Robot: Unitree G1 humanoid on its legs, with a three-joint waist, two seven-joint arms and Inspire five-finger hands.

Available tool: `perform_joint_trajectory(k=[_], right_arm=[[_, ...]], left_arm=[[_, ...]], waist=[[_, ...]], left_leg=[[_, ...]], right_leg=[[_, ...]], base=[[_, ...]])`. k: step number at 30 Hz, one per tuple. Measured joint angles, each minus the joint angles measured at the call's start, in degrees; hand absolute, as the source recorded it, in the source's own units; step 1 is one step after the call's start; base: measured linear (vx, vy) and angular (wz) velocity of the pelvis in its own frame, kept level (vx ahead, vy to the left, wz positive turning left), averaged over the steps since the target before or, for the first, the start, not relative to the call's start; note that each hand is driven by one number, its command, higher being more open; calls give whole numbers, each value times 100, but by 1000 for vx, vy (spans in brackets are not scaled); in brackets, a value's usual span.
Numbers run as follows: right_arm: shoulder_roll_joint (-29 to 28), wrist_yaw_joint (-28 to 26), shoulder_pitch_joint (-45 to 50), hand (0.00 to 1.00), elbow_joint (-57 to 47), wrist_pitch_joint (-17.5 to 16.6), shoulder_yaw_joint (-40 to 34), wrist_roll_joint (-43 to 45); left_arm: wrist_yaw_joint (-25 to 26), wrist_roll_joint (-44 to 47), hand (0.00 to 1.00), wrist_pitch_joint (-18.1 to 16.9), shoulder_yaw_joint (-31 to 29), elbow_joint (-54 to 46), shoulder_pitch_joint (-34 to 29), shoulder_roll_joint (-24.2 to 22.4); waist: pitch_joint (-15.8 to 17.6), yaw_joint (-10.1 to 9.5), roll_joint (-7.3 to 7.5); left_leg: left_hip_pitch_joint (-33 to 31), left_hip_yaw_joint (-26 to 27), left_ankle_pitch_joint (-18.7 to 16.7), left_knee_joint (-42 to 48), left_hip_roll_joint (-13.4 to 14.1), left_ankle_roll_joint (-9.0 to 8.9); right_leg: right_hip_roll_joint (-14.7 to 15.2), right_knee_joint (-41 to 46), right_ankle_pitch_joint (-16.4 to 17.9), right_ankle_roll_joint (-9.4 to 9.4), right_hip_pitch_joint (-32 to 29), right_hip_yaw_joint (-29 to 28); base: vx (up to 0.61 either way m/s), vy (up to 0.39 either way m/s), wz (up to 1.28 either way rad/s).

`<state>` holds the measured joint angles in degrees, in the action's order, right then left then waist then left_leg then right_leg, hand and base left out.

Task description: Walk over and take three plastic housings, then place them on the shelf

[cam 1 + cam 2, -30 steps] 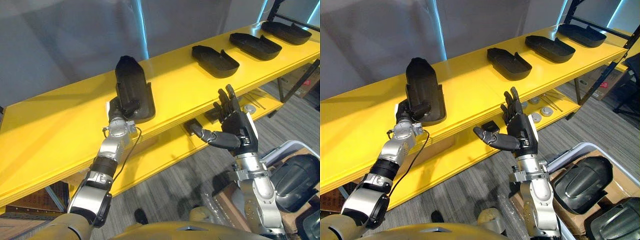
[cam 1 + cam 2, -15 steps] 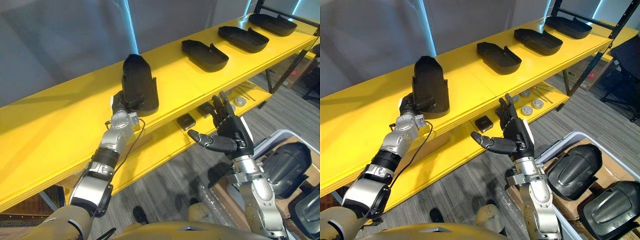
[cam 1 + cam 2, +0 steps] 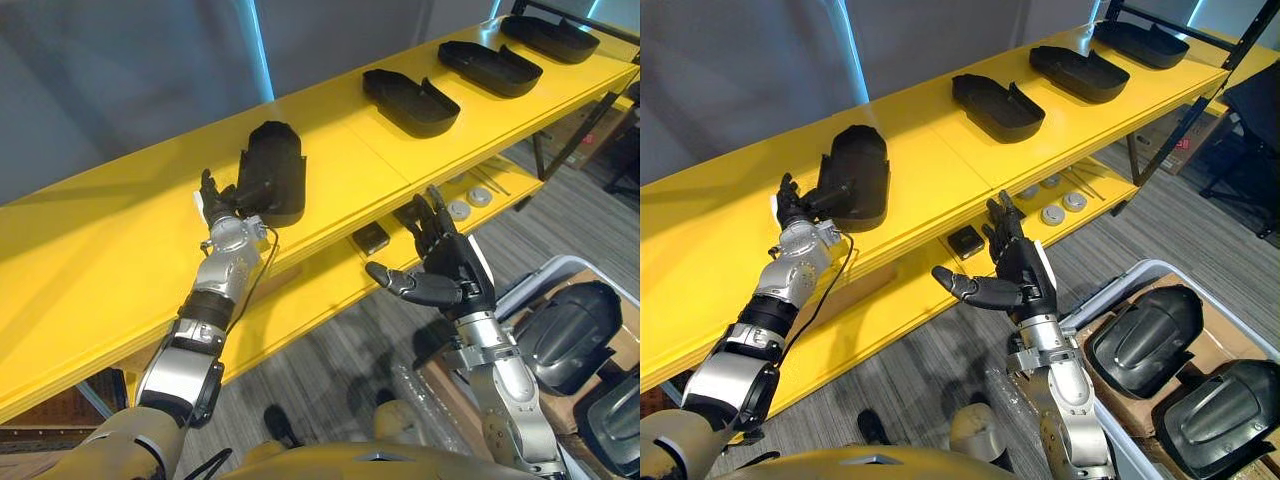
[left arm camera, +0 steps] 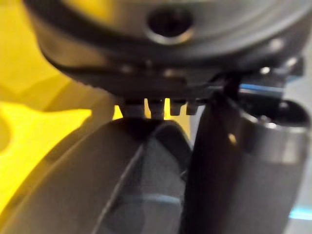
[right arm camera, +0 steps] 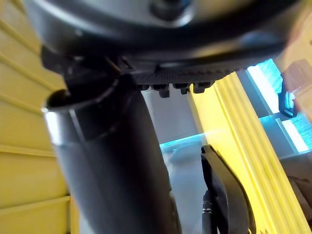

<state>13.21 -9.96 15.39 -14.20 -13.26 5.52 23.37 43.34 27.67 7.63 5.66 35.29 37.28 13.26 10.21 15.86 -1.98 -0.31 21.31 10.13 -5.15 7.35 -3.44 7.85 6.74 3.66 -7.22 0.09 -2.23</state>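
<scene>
A black plastic housing (image 3: 270, 170) lies on the yellow top shelf (image 3: 120, 260). My left hand (image 3: 214, 201) is at its near end with fingers straight and the thumb stretched against the housing's edge. Three more black housings (image 3: 410, 100) (image 3: 490, 68) (image 3: 555, 35) lie in a row further right on the same shelf. My right hand (image 3: 445, 275) hangs open and empty in front of the lower shelf, thumb spread wide.
The lower yellow shelf (image 3: 890, 310) carries a small black box (image 3: 372, 238) and round metal parts (image 3: 460, 210). A grey bin (image 3: 1120, 285) at the lower right holds more dark housings (image 3: 1140, 340) (image 3: 1210, 405). Grey carpet lies below.
My left hand's fingers have uncurled from the housing's near end, and the housing now rests on the shelf. The camera has shifted. The right hand has stayed open.
</scene>
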Motion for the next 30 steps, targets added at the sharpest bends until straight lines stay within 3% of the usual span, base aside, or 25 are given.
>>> perform_joint_trajectory(k=[5, 8, 10, 13, 15, 16, 18, 20, 21, 22, 23, 27, 30], right_arm=[[-48, 41, 141, 100, -53, -5, 104, 1], [-62, -76, 182, 100, -62, -23, 199, -4], [-68, -164, 170, 100, -63, -80, 245, -6], [-13, -284, -94, 100, -65, -133, 325, -5], [13, -281, -492, 100, -64, -132, 370, -1], [130, -182, -1421, 100, -18, -84, 424, -22], [226, 10, -1483, 100, 146, 83, 429, -47], [231, 112, -1620, 100, 397, 232, 627, -47], [238, 149, -1731, 100, 511, 272, 744, -46], [201, 316, -1996, 100, 788, 379, 973, -40], [179, 547, -2200, 100, 941, 524, 1122, -12], [-111, 1156, -3059, 100, 1853, 755, 1487, -2], [-654, 1572, -3306, 100, 2261, 756, 1817, -63]], left_arm=[[351, -767, 100, 115, -280, 129, 89, 6], [265, -797, 100, -171, -400, 100, 88, 16], [-31, -669, 100, -475, -368, -119, 65, 14], [-1301, 802, 100, -1119, -46, -1599, -295, 16], [-1751, 1050, 100, -1317, 183, -2304, -571, -18], [-2349, 971, 100, -1779, 129, -3972, -1849, -161], [-2405, 773, 100, -1956, -23, -4282, -2219, -176], [-2399, 746, 100, -2033, -280, -4470, -2412, -179], [-2403, 736, 100, -2039, -379, -4698, -2697, -184], [-2540, 387, 100, -2083, -470, -5183, -3323, -215], [-2786, -106, 100, -2148, -467, -5456, -3908, -238], [-3128, -382, 100, -2163, -666, -5507, -4727, -420], [-3286, -379, 100, -2167, -785, -5505, -5226, -609]], waist=[[32, 6, -10], [52, -12, -37], [57, -37, -46], [57, -201, -51], [56, -277, -70], [36, -540, -281], [-12, -804, -379], [-48, -969, -422], [-59, -976, -450], [-81, -1001, -424], [-95, -1152, -397], [-133, -1749, -349], [-148, -1941, -325]], left_leg=[[-29, -44, 42, 2, -35, 54], [-44, -82, 66, 4, -50, 69], [-46, -117, 79, 6, -63, 75], [-32, -245, 95, 7, -79, 77], [-14, -301, 111, 6, -80, 75], [-24, -680, 132, 3, -75, 21], [-63, -837, 95, 0, -82, -1], [-178, -961, 61, 5, -112, -100], [-206, -1056, 227, 22, -108, -103], [-199, -1146, 247, 23, -120, -59], [-198, -1304, 255, 25, -146, -54], [-198, -1672, 307, 21, -204, -52], [-201, -1831, 298, 4, -263, -36]], right_leg=[[-7, 13, -19, -33, 4, 49], [-2, 22, -26, -42, 11, 75], [8, 26, -26, -41, 38, 124], [20, 23, -16, -31, 128, 242], [21, 21, -13, -30, 180, 297], [11, 4, 82, 29, 357, 709], [6, -43, 108, 66, 457, 926], [24, -131, 63, 54, 566, 1161], [0, -132, 54, 38, 568, 1188], [2, -151, 33, 4, 623, 1265], [3, -204, 32, 3, 714, 1412], [-19, -283, 79, 34, 981, 1825], [-5, -283, 156, 74, 1074, 1981]], base=[[10, -4, 3], [24, -13, 8], [15, -9, 13], [7, -11, 15], [-39, -33, 40], [-96, -65, 79], [-60, -48, 69], [12, -19, 46], [51, -22, 38], [61, -31, 38], [55, -41, 45], [-11, -48, 54], [-33, -28, 33]])
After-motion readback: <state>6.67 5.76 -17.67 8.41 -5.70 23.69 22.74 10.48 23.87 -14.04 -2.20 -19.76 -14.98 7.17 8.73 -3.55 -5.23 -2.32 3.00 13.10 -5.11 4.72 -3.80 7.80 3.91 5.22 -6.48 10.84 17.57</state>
